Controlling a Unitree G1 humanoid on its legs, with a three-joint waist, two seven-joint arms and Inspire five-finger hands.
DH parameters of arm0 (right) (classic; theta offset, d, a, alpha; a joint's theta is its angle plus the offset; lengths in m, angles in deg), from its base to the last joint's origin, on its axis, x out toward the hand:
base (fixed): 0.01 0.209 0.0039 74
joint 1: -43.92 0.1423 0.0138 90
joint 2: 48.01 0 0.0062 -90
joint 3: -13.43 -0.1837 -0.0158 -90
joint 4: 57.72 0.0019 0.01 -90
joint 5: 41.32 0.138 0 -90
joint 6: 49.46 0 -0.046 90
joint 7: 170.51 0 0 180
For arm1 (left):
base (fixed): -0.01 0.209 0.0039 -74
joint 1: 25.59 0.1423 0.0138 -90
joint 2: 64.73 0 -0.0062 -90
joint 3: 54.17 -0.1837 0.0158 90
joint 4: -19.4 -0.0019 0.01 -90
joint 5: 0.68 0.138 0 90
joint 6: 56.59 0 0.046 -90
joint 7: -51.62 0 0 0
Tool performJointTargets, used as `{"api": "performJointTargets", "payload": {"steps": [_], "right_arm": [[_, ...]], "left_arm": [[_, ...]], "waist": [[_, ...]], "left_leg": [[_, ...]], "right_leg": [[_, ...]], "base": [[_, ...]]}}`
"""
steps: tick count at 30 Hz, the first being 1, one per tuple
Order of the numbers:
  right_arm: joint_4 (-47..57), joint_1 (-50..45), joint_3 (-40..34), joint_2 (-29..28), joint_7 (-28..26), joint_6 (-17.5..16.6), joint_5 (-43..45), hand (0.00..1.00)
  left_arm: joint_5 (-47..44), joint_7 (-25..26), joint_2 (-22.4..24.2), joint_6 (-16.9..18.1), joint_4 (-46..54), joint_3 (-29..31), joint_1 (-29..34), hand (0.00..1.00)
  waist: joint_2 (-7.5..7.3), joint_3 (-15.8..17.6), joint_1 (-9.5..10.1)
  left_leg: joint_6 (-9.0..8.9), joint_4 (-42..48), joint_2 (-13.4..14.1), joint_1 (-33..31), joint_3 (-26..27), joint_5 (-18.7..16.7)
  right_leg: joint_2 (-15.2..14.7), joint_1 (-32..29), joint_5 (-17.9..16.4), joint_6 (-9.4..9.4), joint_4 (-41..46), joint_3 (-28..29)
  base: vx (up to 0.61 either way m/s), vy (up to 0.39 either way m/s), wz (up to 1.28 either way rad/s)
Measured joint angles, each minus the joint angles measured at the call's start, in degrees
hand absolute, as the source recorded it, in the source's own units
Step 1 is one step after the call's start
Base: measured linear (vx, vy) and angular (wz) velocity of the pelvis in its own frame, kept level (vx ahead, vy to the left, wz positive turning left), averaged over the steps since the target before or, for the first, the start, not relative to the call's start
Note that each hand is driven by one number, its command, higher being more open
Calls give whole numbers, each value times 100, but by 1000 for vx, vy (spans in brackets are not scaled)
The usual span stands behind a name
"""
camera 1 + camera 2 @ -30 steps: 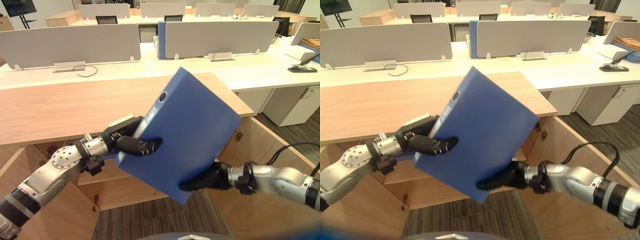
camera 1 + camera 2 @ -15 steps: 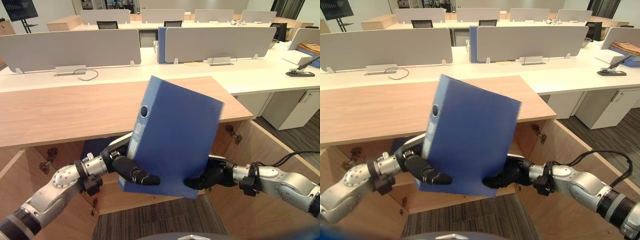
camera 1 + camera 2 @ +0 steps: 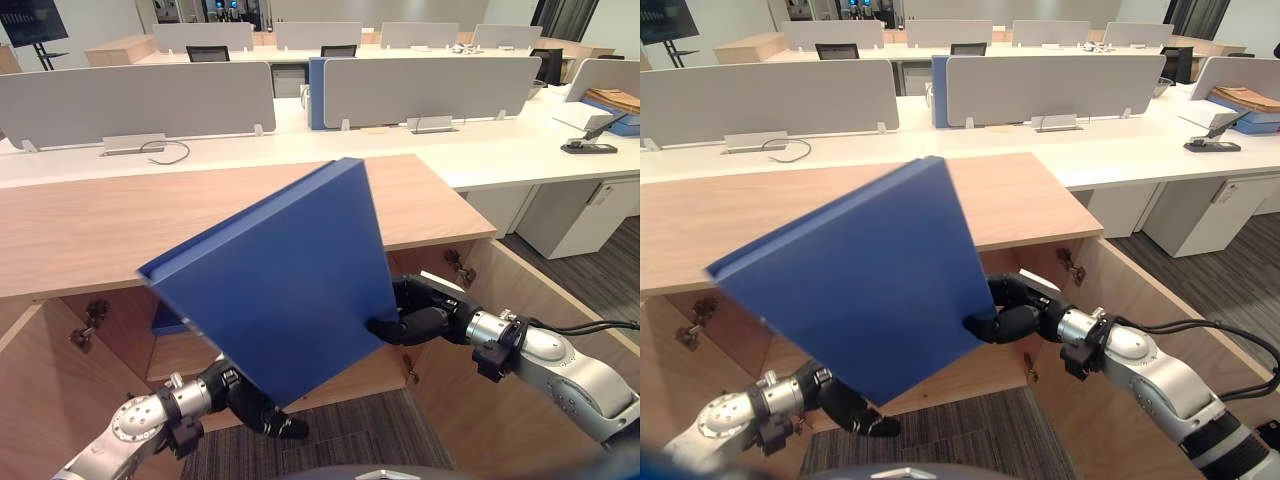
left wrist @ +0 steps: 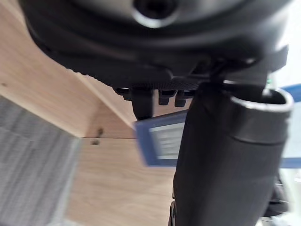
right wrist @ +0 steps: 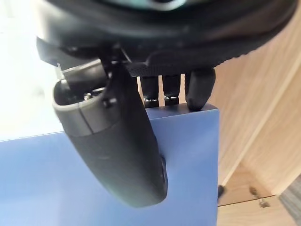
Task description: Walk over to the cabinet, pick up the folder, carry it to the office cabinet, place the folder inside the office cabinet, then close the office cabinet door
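The big blue folder [image 3: 280, 280] hangs tilted in front of the open wooden cabinet [image 3: 100, 220], its broad face turned up toward me. My right hand [image 3: 415, 318] is shut on its lower right edge. In the right wrist view the thumb [image 5: 122, 150] lies on the blue face [image 5: 94, 188] and the fingers curl over the rim. My left hand [image 3: 250, 405] sits low under the folder's bottom corner with straight fingers, gripping nothing. In the left wrist view the folder's labelled spine [image 4: 162, 143] shows past that hand [image 4: 221, 155].
Both cabinet doors stand open, the left door [image 3: 40, 400] and the right door [image 3: 530, 285]. Inside, another blue folder [image 3: 168, 322] rests on the shelf [image 3: 180, 352]. Behind are white desks with grey partitions [image 3: 140, 100]; a white drawer unit [image 3: 585, 215] stands at right.
The folder has swung from nearly upright to a flat tilt, spine end going left. My left hand let go and dropped beneath it; the right hand kept its grip.
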Motion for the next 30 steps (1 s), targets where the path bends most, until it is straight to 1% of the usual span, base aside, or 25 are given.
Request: {"api": "performJointTargets", "payload": {"steps": [1, 3, 4, 5, 6, 7, 8, 9, 11, 14, 17, 18, 20, 22, 23, 25, 26, 30], "right_arm": [[176, 0, -81, -382, -2, -220, 175, 0], [792, 61, -302, -1562, 26, -1078, 919, 0], [927, 161, -316, -1743, 23, -1283, 1122, 0], [1180, 444, -483, -1960, 26, -1703, 1457, 0], [1200, 556, -583, -2002, 27, -1865, 1502, 0], [1186, 765, -748, -2051, 24, -2072, 1555, 0], [1183, 836, -791, -2054, 20, -2176, 1551, 0], [1208, 883, -814, -2054, -82, -2324, 1529, 0], [1206, 883, -733, -2050, -149, -2332, 1526, 0], [916, 882, -686, -2025, -128, -2202, 1422, 0], [598, 885, -691, -1851, -64, -2004, 1332, 0], [556, 891, -710, -1811, -32, -1959, 1233, 0], [433, 952, -728, -1722, 77, -1838, 721, 0], [422, 1019, -726, -1623, 93, -1753, 350, 0], [422, 1181, -707, -1535, 52, -1691, 39, 0], [421, 1370, -624, -1398, -45, -1670, -57, 0], [419, 1639, -417, -1197, -167, -1650, -115, 0], [463, 2105, 271, -756, -593, -1618, -143, 0]], "left_arm": [[304, 26, 135, -154, -216, -92, 20, 100], [898, -97, 591, -476, -862, -569, 76, 100], [971, -149, 738, -525, -1010, -593, 128, 100], [1029, -169, 1040, -580, -1340, -463, 198, 100], [1056, -156, 1109, -580, -1455, -347, 194, 100], [1070, -73, 1266, -581, -1682, -128, 191, 100], [1089, -35, 1369, -581, -1817, -10, 184, 100], [1108, 58, 1646, -578, -2219, 225, 110, 100], [1220, 198, 1940, -583, -2787, 401, -34, 100], [1702, 444, 2353, -590, -3609, 693, -294, 100], [2101, 610, 2617, -590, -4083, 1022, -380, 100], [2198, 626, 2669, -590, -4204, 1111, -417, 100], [2631, 762, 2895, -588, -4647, 1547, -528, 100], [2965, 902, 3023, -585, -4830, 1840, -542, 100], [3224, 1006, 3131, -581, -5001, 2099, -571, 100], [3563, 1158, 3245, -571, -5166, 2357, -632, 100], [3879, 1299, 3349, -561, -5278, 2592, -652, 100], [4437, 1527, 3495, -553, -5438, 2997, -732, 100]], "waist": [[5, 2, -53], [8, 3, -97], [3, 2, -97], [-25, -1, -68], [-24, -1, -48], [-53, -22, -33], [-57, -26, -36], [-58, -25, -42], [-56, -24, -62], [-100, 11, -93], [-149, 87, -90], [-142, 112, -89], [-99, 185, -89], [-78, 205, -89], [-67, 239, -92], [-66, 250, -92], [-69, 267, -96], [-104, 292, -92]], "left_leg": [[-9, 9, 13, -9, 8, -3], [-30, 36, 30, -34, 57, -18], [-36, 52, 28, -31, 64, -25], [-40, 116, 34, -49, 76, -65], [-40, 147, 35, -71, 71, -75], [-31, 195, 35, -76, 21, -101], [-27, 205, 34, -73, 7, -109], [-21, 214, 29, -78, 4, -119], [-18, 217, 28, -116, 3, -122], [-15, 223, 33, -214, -2, -117], [-12, 226, 36, -262, -1, -108], [-12, 227, 36, -271, -1, -108], [-10, 223, 37, -288, -2, -107], [-10, 222, 42, -279, -2, -108], [-10, 223, 46, -266, -2, -108], [-10, 223, 49, -264, -3, -108], [-9, 223, 50, -234, -5, -108], [2, 229, 57, -189, -14, -123]], "right_leg": [[14, -15, -1, -3, 2, 7], [52, -64, 0, -6, 12, 49], [55, -60, 1, -6, 11, 55], [61, -55, 1, -7, 4, 69], [59, -54, 2, -8, -6, 55], [55, -21, 2, -9, -21, 34], [51, 7, 4, -14, -45, 30], [44, 32, 19, -25, -111, 33], [40, 23, 48, -34, -174, 34], [44, 5, 156, -56, -320, 36], [54, -8, 187, -62, -366, 37], [54, -18, 188, -62, -365, 37], [60, -38, 190, -63, -363, 41], [67, -31, 189, -63, -362, 43], [71, -22, 189, -63, -362, 47], [73, -20, 189, -63, -362, 49], [75, 11, 189, -63, -363, 51], [81, 51, 184, -68, -368, 54]], "base": [[-2, -29, -9], [3, -26, -11], [2, -8, -7], [0, 0, 0], [-29, -6, 5], [-31, -7, 10], [-52, 1, 8], [-39, 12, 2], [-58, 13, -1], [-27, 3, 0], [23, 1, -1], [45, 4, 0], [40, 4, -2], [34, -1, -3], [23, -2, -4], [0, 0, 0], [-36, 0, 0], [-66, 3, 0]]}}
